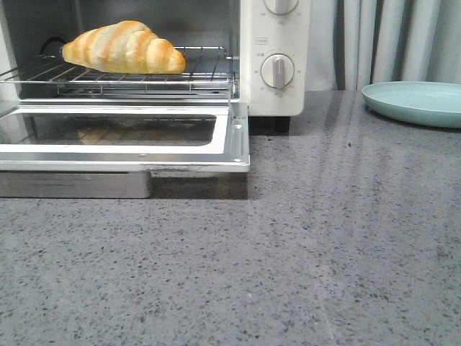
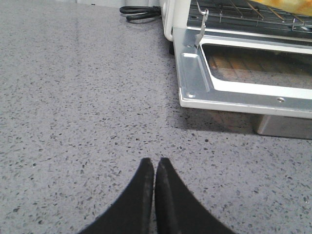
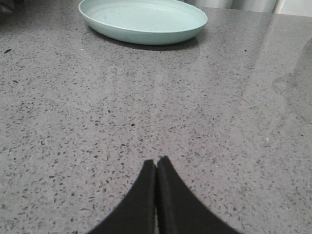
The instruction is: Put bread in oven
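The croissant roll [image 1: 124, 47] lies on the toaster oven's [image 1: 274, 86] wire rack [image 1: 202, 72]; placement looks done; the left gripper [image 2: 155, 165] and right gripper [image 3: 156, 165], both pressed closed and empty, hover over the countertop [image 1: 302, 259]; next, probably closing the door [image 1: 122, 144].

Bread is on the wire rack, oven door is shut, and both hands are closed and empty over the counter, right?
Not quite: the door is open, folded down flat in front of the oven, as the front view shows. The rest holds: the bread lies on the wire rack, and the left hand and right hand are closed and empty.
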You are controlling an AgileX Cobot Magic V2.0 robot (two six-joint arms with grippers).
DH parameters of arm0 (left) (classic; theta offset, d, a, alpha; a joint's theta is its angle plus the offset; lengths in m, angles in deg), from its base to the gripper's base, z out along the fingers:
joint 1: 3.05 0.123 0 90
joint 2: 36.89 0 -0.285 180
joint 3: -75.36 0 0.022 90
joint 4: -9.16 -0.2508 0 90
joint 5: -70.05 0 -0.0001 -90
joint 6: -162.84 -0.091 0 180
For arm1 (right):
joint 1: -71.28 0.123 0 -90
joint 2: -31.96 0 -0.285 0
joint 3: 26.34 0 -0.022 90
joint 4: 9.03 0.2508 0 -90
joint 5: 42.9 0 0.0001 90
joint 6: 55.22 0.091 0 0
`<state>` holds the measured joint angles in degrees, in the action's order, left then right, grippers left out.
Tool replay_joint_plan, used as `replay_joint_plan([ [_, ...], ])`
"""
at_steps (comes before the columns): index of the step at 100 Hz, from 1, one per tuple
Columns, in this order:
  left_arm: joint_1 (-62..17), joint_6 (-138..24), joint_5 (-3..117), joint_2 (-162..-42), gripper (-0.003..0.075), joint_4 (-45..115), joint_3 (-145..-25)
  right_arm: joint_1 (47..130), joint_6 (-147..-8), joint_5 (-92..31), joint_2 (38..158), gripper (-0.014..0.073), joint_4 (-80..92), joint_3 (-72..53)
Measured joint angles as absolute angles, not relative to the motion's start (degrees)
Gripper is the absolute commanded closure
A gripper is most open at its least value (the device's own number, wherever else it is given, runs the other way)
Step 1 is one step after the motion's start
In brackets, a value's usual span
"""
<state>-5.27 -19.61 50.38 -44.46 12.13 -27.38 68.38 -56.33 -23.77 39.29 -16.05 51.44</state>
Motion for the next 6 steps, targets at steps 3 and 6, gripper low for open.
replay_joint_plan([
  [3, -5.3, -19.6, 50.4, -44.5, 0.0741, 12.1, -27.4, 68.4, -56.3, -23.8, 39.3, 0.0662, -16.1, 51.4],
  [6, -5.3, -19.6, 50.4, -44.5, 0.0741, 12.1, -27.4, 68.4, -56.3, -23.8, 39.3, 0.0662, -16.1, 51.4],
])
